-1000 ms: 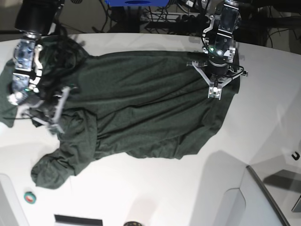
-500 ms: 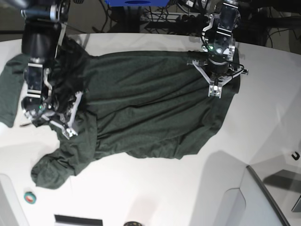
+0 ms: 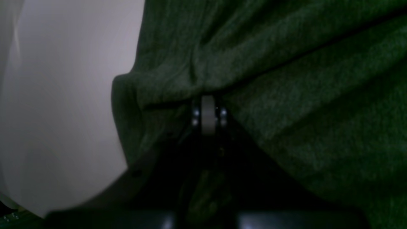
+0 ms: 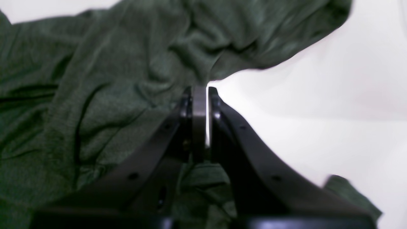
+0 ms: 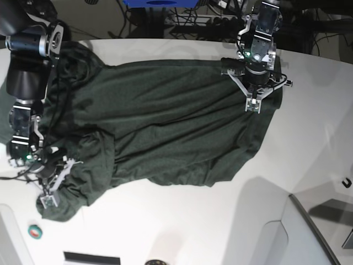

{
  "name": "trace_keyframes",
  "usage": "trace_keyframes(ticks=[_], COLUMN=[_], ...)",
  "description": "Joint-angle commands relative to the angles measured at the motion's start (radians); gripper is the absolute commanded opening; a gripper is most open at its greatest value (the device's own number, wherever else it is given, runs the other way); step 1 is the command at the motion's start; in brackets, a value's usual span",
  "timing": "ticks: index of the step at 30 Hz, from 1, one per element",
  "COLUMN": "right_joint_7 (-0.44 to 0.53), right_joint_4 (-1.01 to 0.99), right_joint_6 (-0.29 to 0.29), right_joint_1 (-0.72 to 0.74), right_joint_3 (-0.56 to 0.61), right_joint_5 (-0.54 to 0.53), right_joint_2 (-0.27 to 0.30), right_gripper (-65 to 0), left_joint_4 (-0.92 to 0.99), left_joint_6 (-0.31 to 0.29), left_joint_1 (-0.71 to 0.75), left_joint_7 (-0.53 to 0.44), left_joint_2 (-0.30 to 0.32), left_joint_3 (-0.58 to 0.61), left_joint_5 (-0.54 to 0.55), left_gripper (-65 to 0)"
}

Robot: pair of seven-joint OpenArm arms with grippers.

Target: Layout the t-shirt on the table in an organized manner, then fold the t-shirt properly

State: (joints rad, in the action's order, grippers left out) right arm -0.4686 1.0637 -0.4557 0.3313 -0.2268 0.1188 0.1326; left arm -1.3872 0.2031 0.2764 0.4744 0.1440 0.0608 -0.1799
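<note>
The dark green t-shirt [image 5: 165,121] lies spread and wrinkled across the white table [image 5: 193,221], with a bunched lump at its front-left corner. My left gripper [image 5: 253,106] is at the shirt's right end. In the left wrist view the left gripper [image 3: 208,109] is shut, pinching a fold of the t-shirt [image 3: 286,95] beside bare table [image 3: 63,95]. My right gripper [image 5: 49,199] is low over the front-left lump. In the right wrist view the right gripper [image 4: 199,90] is shut to a thin slit, and folds of the t-shirt [image 4: 111,79] converge at its tips, next to bare table [image 4: 318,111].
A small green and red roll [image 5: 35,232] lies near the front-left table edge. A dark flat object [image 5: 91,258] and a round dark thing [image 5: 156,261] sit at the front edge. A grey panel [image 5: 309,232] fills the front right. Cables [image 5: 193,19] run behind the table.
My right arm has swung along the shirt's left side toward the front, from mid-left to the front-left lump. My left gripper has stayed on the right end, shifting only slightly.
</note>
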Motion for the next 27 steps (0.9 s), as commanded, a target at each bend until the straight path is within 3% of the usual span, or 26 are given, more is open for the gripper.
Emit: trace_keyframes(ticks=[1,4,6,8,17,21,27], right_joint_7=[-0.014,-0.098,-0.104,-0.103,-0.103,-0.103,-0.103], right_joint_4=[0.060,0.203,0.272,0.310,0.306,0.258,0.168], right_joint_6=[-0.002,-0.004,-0.004,-0.004,-0.002,-0.002,-0.002], right_joint_1=[0.005,-0.094,-0.171,-0.226,-0.260,-0.228,-0.197], right_joint_3=[-0.001,0.060,0.177,0.283,0.327,0.329,0.329], right_joint_5=[-0.008,-0.008,-0.008,-0.009,-0.009,-0.009,-0.009], right_joint_2=[0.016,0.020,0.065,0.094,0.055,0.051,0.039], right_gripper=[-58.4,-38.0,-27.0,-23.4,-23.4,-29.9,-31.7], left_joint_4=[-0.001,0.001,-0.005,-0.005,-0.005,-0.005,-0.005], left_joint_6=[-0.009,-0.009,-0.009,-0.009,-0.009,-0.009,-0.009], left_joint_1=[0.005,0.005,0.005,0.005,0.005,0.005,0.005], left_joint_7=[0.036,0.036,0.036,0.036,0.036,0.036,0.034], left_joint_2=[0.003,0.003,0.001,0.001,0.003,0.004,0.006], left_joint_3=[-0.002,-0.002,-0.002,-0.002,-0.002,-0.002,-0.002], left_joint_5=[0.010,0.010,0.010,0.010,0.010,0.010,0.010], left_gripper=[-65.0,-65.0,-65.0,-65.0,-65.0,-65.0,-65.0])
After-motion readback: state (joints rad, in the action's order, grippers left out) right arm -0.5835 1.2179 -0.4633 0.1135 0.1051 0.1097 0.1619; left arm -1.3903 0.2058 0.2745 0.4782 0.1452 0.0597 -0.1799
